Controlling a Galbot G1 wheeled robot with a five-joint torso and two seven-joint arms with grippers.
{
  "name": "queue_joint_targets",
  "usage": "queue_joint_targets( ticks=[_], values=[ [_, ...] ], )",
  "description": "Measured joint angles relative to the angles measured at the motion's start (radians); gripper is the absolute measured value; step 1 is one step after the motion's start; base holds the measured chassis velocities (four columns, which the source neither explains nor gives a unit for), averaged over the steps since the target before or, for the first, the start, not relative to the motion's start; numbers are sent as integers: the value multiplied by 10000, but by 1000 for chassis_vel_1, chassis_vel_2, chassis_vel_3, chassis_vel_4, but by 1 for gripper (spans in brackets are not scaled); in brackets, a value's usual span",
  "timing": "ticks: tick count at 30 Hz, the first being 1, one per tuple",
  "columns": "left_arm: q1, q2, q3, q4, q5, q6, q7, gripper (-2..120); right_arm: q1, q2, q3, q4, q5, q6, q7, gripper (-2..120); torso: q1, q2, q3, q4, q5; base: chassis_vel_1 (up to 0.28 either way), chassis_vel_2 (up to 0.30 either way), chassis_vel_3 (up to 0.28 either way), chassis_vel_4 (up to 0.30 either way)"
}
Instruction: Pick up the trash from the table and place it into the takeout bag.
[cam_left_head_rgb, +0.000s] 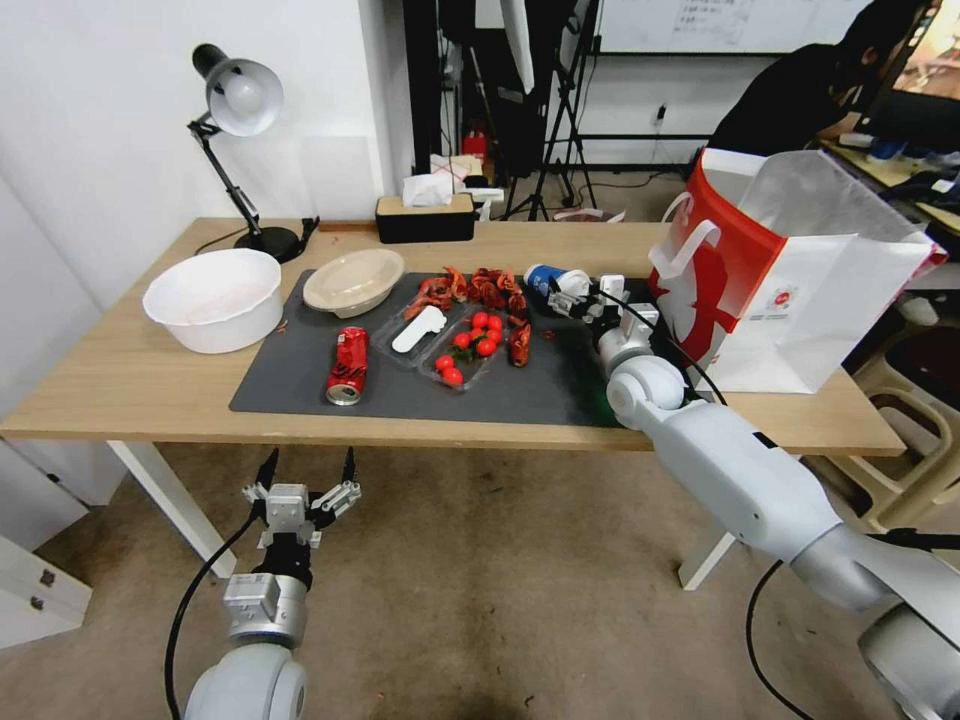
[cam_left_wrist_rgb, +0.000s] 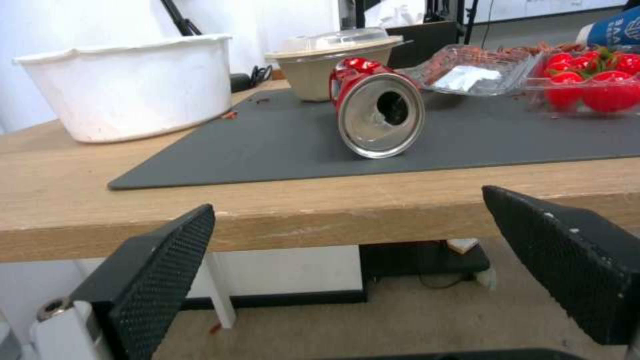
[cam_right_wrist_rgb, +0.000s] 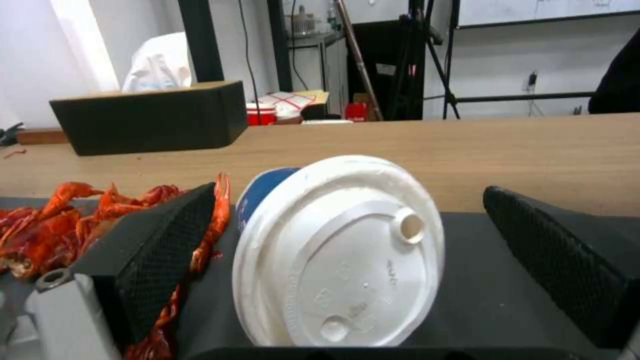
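Right gripper (cam_right_wrist_rgb: 340, 280), jaws spread, straddles the blue paper cup (cam_right_wrist_rgb: 337, 255); its white lid faces the wrist camera.

Bright even indoor light, soft shadows, wide-angle bending at head view edges, wrist views slightly soft

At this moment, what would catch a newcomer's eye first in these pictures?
The big red and white takeout bag stands open at the table's right end. Just left of it, the right hand is open around a blue paper cup lying on the dark mat. Red crayfish shells and cherry tomatoes lie mid-mat.
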Motion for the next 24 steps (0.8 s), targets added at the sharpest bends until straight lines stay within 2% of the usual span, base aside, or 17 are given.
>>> queue_joint_targets(
  ticks=[20,24],
  values=[
    [81,79,-58,-11,-23,-2,-2,100,516,580,-499,-1139,69,-66,21,99,-1,1,0,1,0,0,0,0,0],
    [78,68,-59,-7,-25,-20,-3,100,553,631,-552,-1240,34,-69,24,88,-1,0,0,1,0,0,0,0,0]
  ],
)
